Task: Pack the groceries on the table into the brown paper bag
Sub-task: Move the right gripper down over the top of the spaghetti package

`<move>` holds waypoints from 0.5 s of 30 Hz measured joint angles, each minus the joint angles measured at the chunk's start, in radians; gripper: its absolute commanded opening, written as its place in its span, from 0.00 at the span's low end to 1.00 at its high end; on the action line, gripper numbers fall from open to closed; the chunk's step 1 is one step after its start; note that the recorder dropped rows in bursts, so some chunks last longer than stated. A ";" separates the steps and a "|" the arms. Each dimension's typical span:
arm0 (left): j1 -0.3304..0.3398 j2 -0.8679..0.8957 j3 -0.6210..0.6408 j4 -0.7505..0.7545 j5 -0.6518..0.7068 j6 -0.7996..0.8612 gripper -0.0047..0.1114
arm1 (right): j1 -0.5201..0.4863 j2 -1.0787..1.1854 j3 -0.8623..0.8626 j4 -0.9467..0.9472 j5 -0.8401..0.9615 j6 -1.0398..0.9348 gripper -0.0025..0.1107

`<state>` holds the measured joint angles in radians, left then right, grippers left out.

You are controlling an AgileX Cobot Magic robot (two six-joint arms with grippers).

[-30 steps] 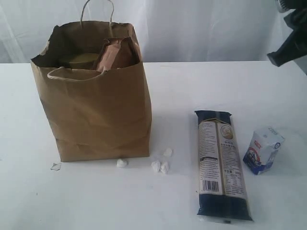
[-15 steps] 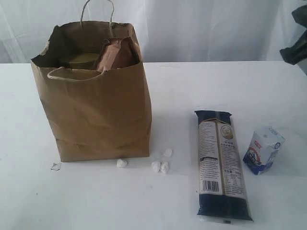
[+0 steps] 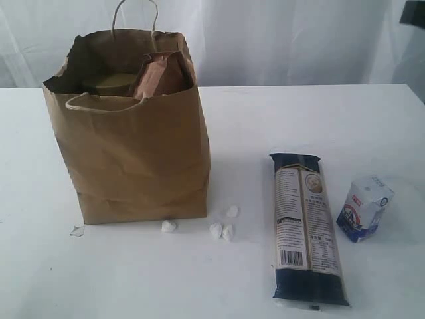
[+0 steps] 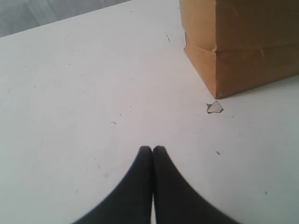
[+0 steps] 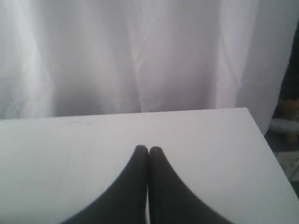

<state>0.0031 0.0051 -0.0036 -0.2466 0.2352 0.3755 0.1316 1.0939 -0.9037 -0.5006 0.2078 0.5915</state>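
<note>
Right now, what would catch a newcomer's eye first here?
The tall brown paper bag stands left on the table, a brown-red pouch poking up inside. To its right, the long dark-blue packet lies flat beside the small white-blue carton. The left gripper and right gripper are shut, empty.

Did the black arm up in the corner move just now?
Yes. The right arm has risen farther above the small white-blue carton, nearly out of the exterior view's top right corner.

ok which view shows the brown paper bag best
The exterior view: it shows the whole brown paper bag, upright on the table, from base to ragged rim and handles. The left wrist view catches only one lower corner; the right wrist view shows none of it.
</note>
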 measured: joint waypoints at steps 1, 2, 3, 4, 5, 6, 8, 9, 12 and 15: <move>0.000 0.000 0.000 0.000 0.000 0.000 0.04 | 0.017 0.009 0.000 0.011 0.000 -0.048 0.02; 0.000 0.000 0.000 0.000 0.000 0.000 0.04 | 0.037 0.024 0.000 0.023 0.004 -0.106 0.02; 0.000 0.000 0.000 0.000 0.000 0.000 0.04 | 0.056 0.042 0.000 0.030 0.012 -0.159 0.02; 0.000 0.000 0.000 0.000 0.000 0.000 0.04 | 0.070 0.057 0.000 0.036 0.024 -0.210 0.02; 0.000 0.000 0.000 0.000 0.000 0.000 0.04 | 0.086 0.078 0.000 0.049 0.039 -0.257 0.02; 0.000 0.000 0.000 0.000 0.000 0.000 0.04 | 0.102 0.099 0.000 0.064 0.056 -0.301 0.02; 0.000 0.000 0.000 0.000 0.000 0.000 0.04 | 0.136 0.132 0.000 0.115 0.095 -0.385 0.02; 0.000 0.000 0.000 0.000 0.000 0.000 0.04 | 0.155 0.146 0.000 0.155 0.123 -0.440 0.02; 0.000 0.000 0.000 0.000 0.000 0.000 0.04 | 0.207 0.175 0.000 0.306 0.230 -0.599 0.02; 0.000 0.000 0.000 0.000 0.000 0.000 0.04 | 0.245 0.191 0.000 0.467 0.350 -0.692 0.02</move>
<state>0.0031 0.0051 -0.0036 -0.2466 0.2352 0.3755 0.3770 1.2848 -0.9037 -0.0334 0.5575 -0.1006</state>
